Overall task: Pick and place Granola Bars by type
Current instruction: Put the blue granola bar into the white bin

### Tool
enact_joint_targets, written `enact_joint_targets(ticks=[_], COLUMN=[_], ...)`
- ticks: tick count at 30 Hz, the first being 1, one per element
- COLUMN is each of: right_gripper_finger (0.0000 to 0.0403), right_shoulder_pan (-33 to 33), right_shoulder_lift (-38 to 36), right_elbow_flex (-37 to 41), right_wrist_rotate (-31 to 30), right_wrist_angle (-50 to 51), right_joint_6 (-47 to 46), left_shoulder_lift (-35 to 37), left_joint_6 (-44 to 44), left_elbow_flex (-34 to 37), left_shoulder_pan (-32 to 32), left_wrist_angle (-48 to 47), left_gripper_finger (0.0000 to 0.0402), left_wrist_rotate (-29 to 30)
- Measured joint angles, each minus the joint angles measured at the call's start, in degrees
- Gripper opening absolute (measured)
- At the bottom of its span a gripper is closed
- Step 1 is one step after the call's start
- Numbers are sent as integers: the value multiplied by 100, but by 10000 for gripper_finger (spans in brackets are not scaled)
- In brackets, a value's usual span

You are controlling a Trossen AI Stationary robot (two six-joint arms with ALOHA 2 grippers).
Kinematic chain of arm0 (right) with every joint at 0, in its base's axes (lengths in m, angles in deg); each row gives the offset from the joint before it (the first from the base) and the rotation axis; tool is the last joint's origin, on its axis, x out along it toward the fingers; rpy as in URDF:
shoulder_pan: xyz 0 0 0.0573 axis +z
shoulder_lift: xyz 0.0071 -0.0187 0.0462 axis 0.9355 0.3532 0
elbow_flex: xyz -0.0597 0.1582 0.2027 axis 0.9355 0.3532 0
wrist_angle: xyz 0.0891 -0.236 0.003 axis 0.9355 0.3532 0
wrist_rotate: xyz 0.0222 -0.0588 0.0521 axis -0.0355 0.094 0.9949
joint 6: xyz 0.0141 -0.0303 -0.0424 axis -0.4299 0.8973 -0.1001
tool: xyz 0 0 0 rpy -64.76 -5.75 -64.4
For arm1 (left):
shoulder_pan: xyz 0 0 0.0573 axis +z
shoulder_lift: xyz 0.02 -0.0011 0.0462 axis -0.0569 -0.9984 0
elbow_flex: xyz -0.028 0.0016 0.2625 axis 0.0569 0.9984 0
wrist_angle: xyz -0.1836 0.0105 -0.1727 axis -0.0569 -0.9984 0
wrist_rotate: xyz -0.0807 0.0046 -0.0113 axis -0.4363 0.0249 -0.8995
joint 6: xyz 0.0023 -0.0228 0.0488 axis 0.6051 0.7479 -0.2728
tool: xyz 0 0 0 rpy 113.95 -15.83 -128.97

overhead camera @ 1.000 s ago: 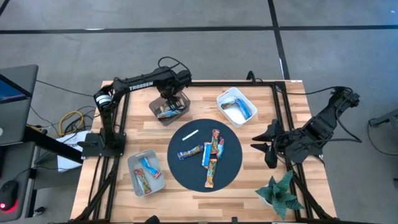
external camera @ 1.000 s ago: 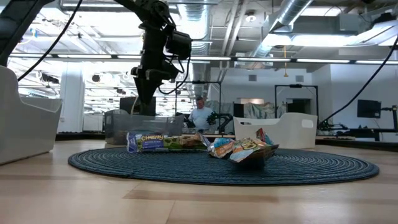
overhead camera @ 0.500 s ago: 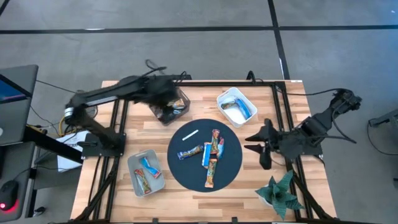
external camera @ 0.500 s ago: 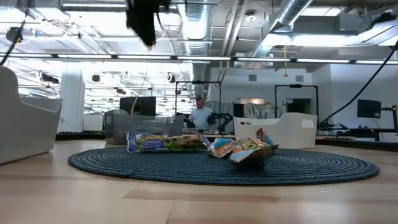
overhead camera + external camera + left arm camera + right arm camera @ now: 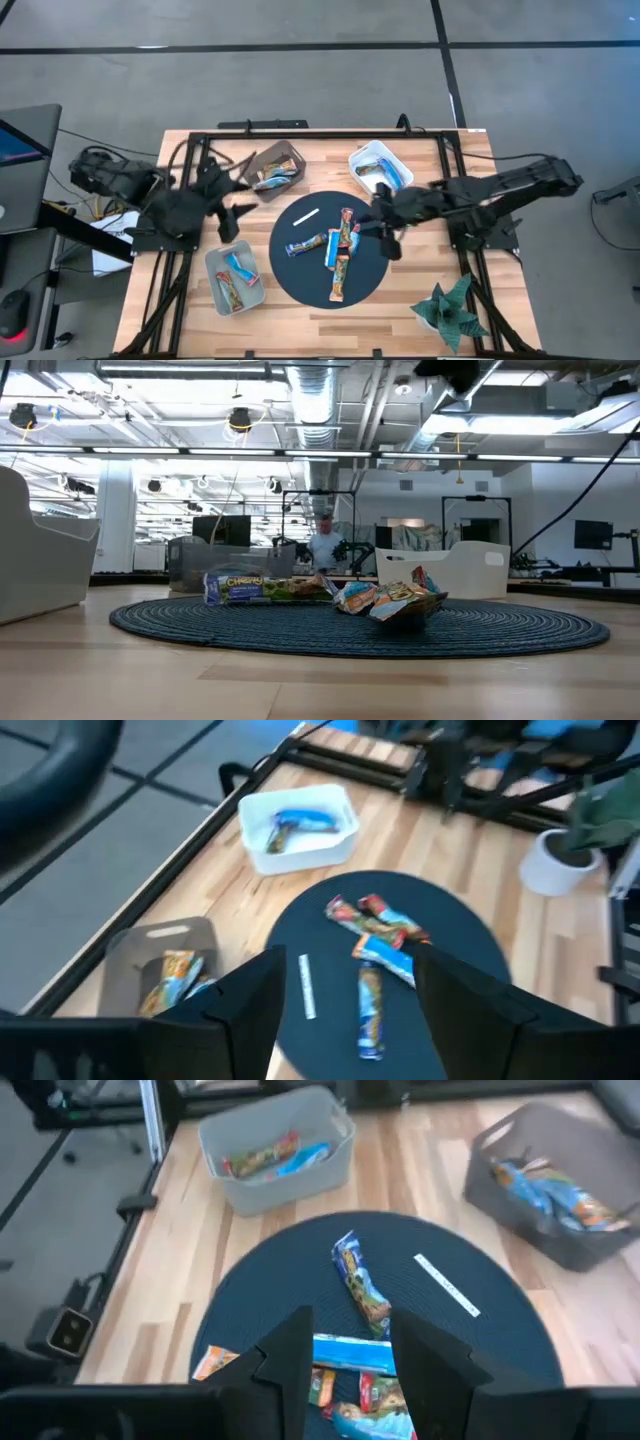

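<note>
Granola Bars [image 5: 338,248] lie clustered on a round dark mat [image 5: 300,275] mid-table. The right pincer [image 5: 384,226] hovers open over the mat's right edge; the left pincer [image 5: 222,198] hangs open near the table's left edge.

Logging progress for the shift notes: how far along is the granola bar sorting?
Partly done: bars already lie in the dark bin, the white bin and the grey bin. In hand: nothing; the right gripper hangs open over the mat, the left gripper is off to the side. Left: several bars on the mat.

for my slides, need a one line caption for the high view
Right gripper open over the round mat of unsorted granola bars; left gripper open, off it.
</note>
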Motion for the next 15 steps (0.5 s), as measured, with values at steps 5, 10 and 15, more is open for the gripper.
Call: enact_joint_targets(ticks=[5, 10, 15], right_gripper_finger=[127, 127, 132], right_shoulder_pan=[-382, -542, -660], right_shoulder_lift=[701, 1322, 2086], right_elbow_flex=[0, -112, -626], right_wrist_rotate=[833, 1078, 1066], right_wrist_angle=[-434, -1023, -1020], right_joint_6=[412, 679, 869], left_shoulder_lift=[-360, -721, -1034], left_joint_6=[397, 813, 1187], left_elbow_flex=[0, 0, 2], left_shoulder_pan=[-771, -1332, -1592], left_wrist_angle=[2, -2, -29], left_gripper_finger=[213, 213, 213], left_wrist_rotate=[700, 1375, 1798])
